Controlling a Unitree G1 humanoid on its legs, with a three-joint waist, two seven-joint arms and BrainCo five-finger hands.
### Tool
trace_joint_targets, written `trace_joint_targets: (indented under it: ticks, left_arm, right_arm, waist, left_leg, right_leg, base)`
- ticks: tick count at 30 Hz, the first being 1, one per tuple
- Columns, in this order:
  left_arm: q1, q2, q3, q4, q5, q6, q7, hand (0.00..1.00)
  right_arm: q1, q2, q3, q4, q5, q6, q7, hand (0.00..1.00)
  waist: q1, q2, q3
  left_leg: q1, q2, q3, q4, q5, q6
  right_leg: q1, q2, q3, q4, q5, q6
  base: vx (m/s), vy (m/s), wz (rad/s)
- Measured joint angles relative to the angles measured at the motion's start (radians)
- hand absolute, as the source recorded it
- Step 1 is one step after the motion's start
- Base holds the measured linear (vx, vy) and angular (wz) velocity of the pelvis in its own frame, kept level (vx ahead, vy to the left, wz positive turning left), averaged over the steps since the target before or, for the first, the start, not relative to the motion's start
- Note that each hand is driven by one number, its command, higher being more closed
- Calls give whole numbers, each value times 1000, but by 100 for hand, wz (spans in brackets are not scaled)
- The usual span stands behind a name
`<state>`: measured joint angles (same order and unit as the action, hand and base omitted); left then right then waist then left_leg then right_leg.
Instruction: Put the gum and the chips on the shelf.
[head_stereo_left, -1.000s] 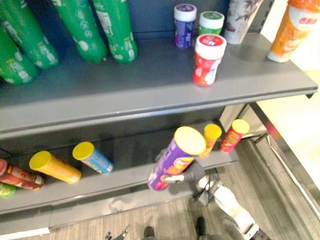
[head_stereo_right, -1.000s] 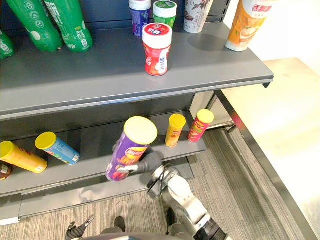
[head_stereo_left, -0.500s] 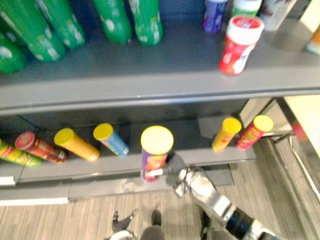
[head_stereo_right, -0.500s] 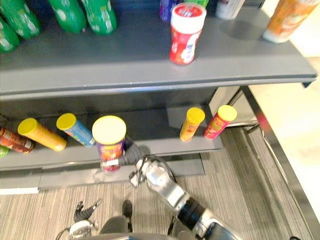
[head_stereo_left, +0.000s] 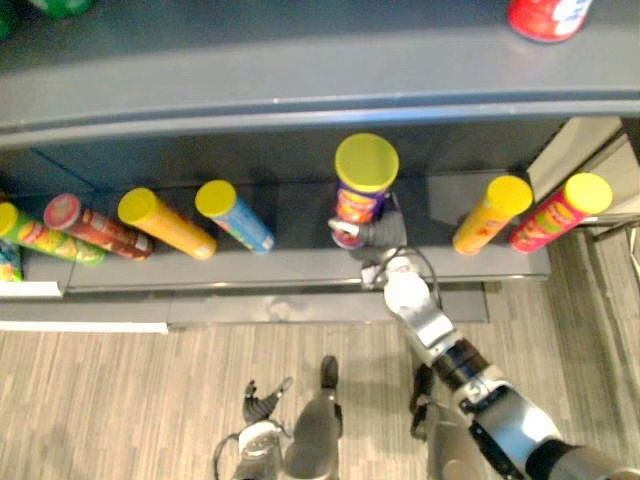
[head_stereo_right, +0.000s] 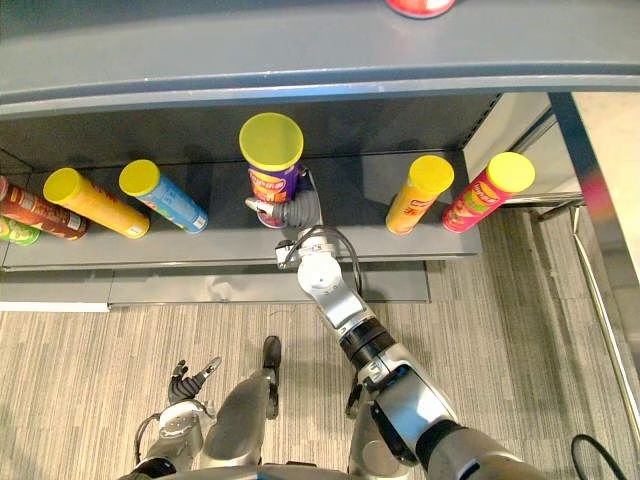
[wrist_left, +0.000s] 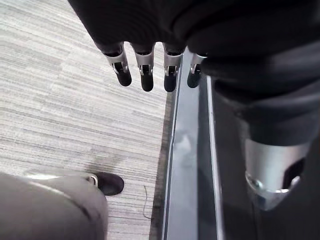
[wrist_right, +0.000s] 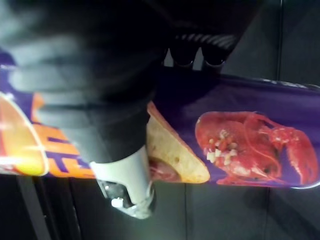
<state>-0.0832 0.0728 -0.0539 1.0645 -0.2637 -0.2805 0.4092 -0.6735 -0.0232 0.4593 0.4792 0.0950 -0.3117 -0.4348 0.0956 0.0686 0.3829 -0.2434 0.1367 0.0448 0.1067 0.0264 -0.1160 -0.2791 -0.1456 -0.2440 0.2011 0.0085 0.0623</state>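
A purple chips can with a yellow lid is held upright just above the lower shelf, between a blue can and an orange one. My right hand reaches in from the front and is shut on its lower part. In the right wrist view the fingers and thumb wrap the purple can. A red gum jar stands on the upper shelf. My left hand hangs low over the floor, its fingers straight and holding nothing.
Other chips cans lean on the lower shelf: green, red, yellow and blue to the left, orange and pink-red to the right. The upper shelf overhangs the lower one. Grey wood-look floor lies in front.
The camera has tilted down. My right hand has carried the purple can forward from in front of the shelf and lowered it upright over the lower shelf.
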Motion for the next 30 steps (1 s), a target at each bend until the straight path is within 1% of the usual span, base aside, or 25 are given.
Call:
trace_joint_targets:
  ticks: [2,6,9,11,16,20,22,25,30]
  left_arm:
    - [-1,-9,0,-15,-5,0,-1,0]
    - [-2,-22,2,-52,-7,0,-2,0]
    - [-2,-31,5,-80,-7,0,-3,0]
    - [-3,-36,13,-91,-8,0,-6,0]
    - [-3,-56,44,-132,-7,-1,-23,0]
    - [-3,-69,61,-154,-7,-1,-24,0]
    - [-3,-70,61,-159,-7,-1,-24,0]
    - [-4,-70,65,-167,-7,-2,-24,0]
    - [-7,-72,80,-167,-7,-4,-23,0]
  right_arm:
    - [-18,6,0,0,-19,0,-16,100]
    - [-44,16,-24,9,-20,1,-55,100]
    - [-53,20,-58,9,-20,1,-98,100]
    - [-71,20,-64,12,-19,1,-128,100]
    - [-121,20,-85,49,-21,0,-179,100]
    - [-150,19,-88,74,-81,-2,-217,100]
    - [-175,18,-88,97,-96,-3,-232,100]
    - [-205,16,-91,131,-95,-18,-243,100]
    - [-211,2,-87,190,-96,-28,-263,100]
  waist:
    - [2,2,12]
    - [2,6,21]
    - [20,7,23]
    - [18,7,24]
    - [19,8,37]
    - [18,8,39]
    - [16,9,40]
    - [17,9,40]
    - [18,12,43]
  left_leg:
    - [-5,-1,-2,0,2,1]
    - [-18,-1,3,0,4,4]
    - [-23,-6,9,3,6,-2]
    - [-45,-6,11,18,8,1]
    - [-76,-4,21,67,-7,-4]
    - [-109,-2,24,129,-37,-3]
    - [-126,0,24,152,-47,-2]
    - [-159,5,24,184,-57,-2]
    - [-180,9,28,211,-67,3]
  right_leg:
    - [-17,-10,-6,35,-19,-2]
    - [-41,-29,-24,85,-49,0]
    - [-66,-46,-26,138,-82,0]
    - [-88,-60,-36,172,-102,1]
    - [-121,-81,-54,241,-138,-5]
    - [-148,-93,-55,289,-166,-10]
    - [-160,-95,-57,303,-171,-12]
    - [-183,-97,-59,320,-174,-15]
    - [-193,-100,-62,330,-177,-16]
  base:
    - [4,-17,10]
    - [31,-5,16]
    - [59,-17,8]
    - [43,-30,16]
    - [39,-40,7]
    - [-11,-25,0]
    - [-16,-9,1]
    - [-39,-6,3]
    - [-7,1,2]
